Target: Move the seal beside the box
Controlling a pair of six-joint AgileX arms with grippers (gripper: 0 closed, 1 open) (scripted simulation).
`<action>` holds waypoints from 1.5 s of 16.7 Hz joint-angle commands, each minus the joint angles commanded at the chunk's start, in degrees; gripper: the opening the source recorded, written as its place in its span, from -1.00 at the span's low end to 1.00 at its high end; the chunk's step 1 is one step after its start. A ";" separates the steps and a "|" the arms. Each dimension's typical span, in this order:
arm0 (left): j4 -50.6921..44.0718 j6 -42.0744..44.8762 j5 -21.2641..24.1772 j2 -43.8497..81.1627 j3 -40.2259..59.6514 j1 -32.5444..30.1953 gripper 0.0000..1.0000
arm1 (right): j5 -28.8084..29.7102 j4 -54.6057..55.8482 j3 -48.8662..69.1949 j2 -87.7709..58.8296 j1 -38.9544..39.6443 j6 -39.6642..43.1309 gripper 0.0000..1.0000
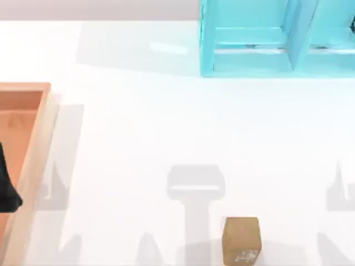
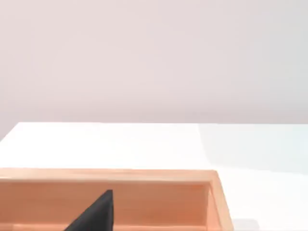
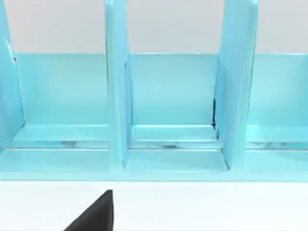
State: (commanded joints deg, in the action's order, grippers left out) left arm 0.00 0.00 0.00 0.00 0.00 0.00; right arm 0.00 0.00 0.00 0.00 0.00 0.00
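The seal (image 1: 242, 239), a small tan-brown block with pale marks on its near face, stands on the white table near the front edge, right of centre. The box (image 1: 34, 149), shallow and orange-brown with thick pale rims, lies at the table's left edge; its far rim (image 2: 110, 174) also runs across the left wrist view. A black part of my left gripper (image 1: 8, 183) hangs over the box's inside, far from the seal, and appears again as left gripper (image 2: 96, 214) in the wrist view. A black part of my right gripper (image 3: 96, 214) faces the shelf.
A cyan shelf unit (image 1: 260, 39) with upright dividers stands at the back right, and its compartments (image 3: 173, 96) face the right wrist camera. White table (image 1: 144, 127) stretches between the box, the shelf and the seal.
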 joint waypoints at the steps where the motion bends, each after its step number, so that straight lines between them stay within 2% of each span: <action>1: 0.00 0.00 0.00 0.00 0.00 0.00 1.00 | 0.00 0.00 0.00 0.00 0.00 0.00 1.00; 5: -2.46 -1.62 0.75 3.41 3.27 -2.87 1.00 | 0.00 0.00 0.00 0.00 0.00 0.00 1.00; 9: -10.62 -7.35 2.86 16.40 14.73 -12.12 1.00 | 0.00 0.00 0.00 0.00 0.00 0.00 1.00; 19: -44.01 -31.83 6.28 75.23 59.26 -43.27 1.00 | 0.00 0.00 0.00 0.00 0.00 0.00 1.00; 25: -62.52 -47.12 4.88 101.60 83.70 -56.37 1.00 | 0.00 0.00 0.00 0.00 0.00 0.00 1.00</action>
State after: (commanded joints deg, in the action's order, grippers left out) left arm -62.52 -47.12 4.88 101.60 83.70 -56.37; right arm 0.00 0.00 0.00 0.00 0.00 0.00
